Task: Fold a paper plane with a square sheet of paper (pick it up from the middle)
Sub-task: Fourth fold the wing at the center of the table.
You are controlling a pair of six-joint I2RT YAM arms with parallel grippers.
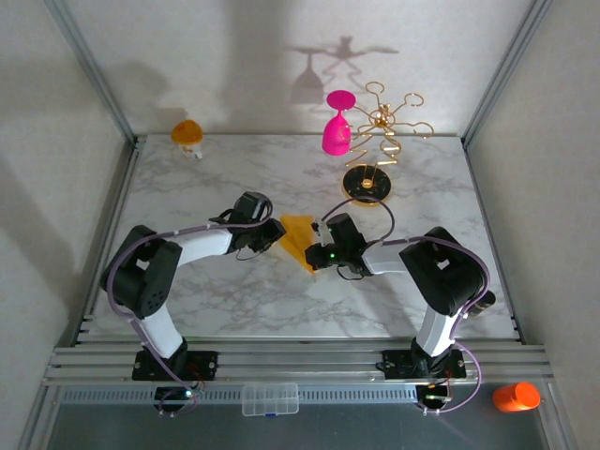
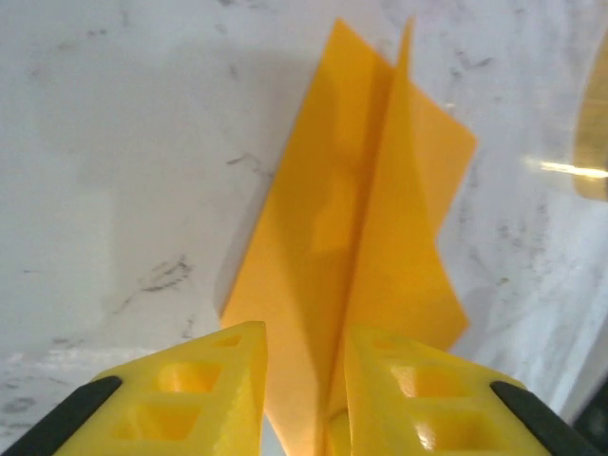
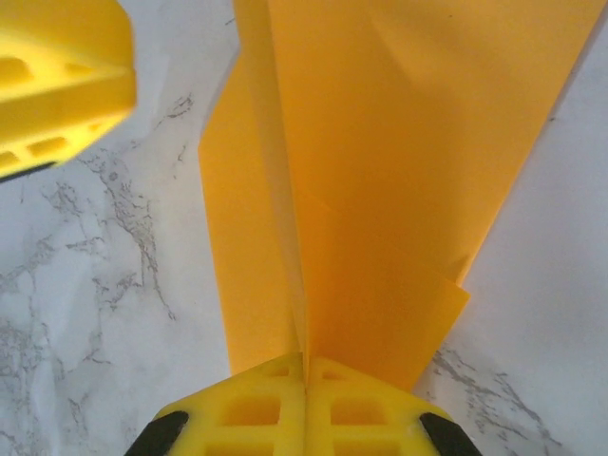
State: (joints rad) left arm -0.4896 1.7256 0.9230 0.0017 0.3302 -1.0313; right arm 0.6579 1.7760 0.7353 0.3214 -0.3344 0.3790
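The yellow-orange sheet, folded into a paper plane (image 1: 298, 239) with a raised middle ridge and two wings, lies mid-table between both grippers. In the right wrist view the paper plane (image 3: 380, 190) has its ridge pinched in my right gripper (image 3: 306, 366), whose jaws are pressed together on it. My right gripper (image 1: 314, 253) holds the near end. My left gripper (image 1: 278, 234) comes in from the left. In the left wrist view the left gripper (image 2: 306, 380) is open, its jaws straddling the ridge of the paper plane (image 2: 361, 237), which stands close to the right finger (image 2: 418, 399).
A gold rack (image 1: 384, 122) on a round black base (image 1: 367, 183) stands at the back right with a pink goblet (image 1: 337, 127) hanging from it. An orange-topped white cup (image 1: 187, 134) sits at the back left. A clear box (image 1: 270, 398) rests on the front rail.
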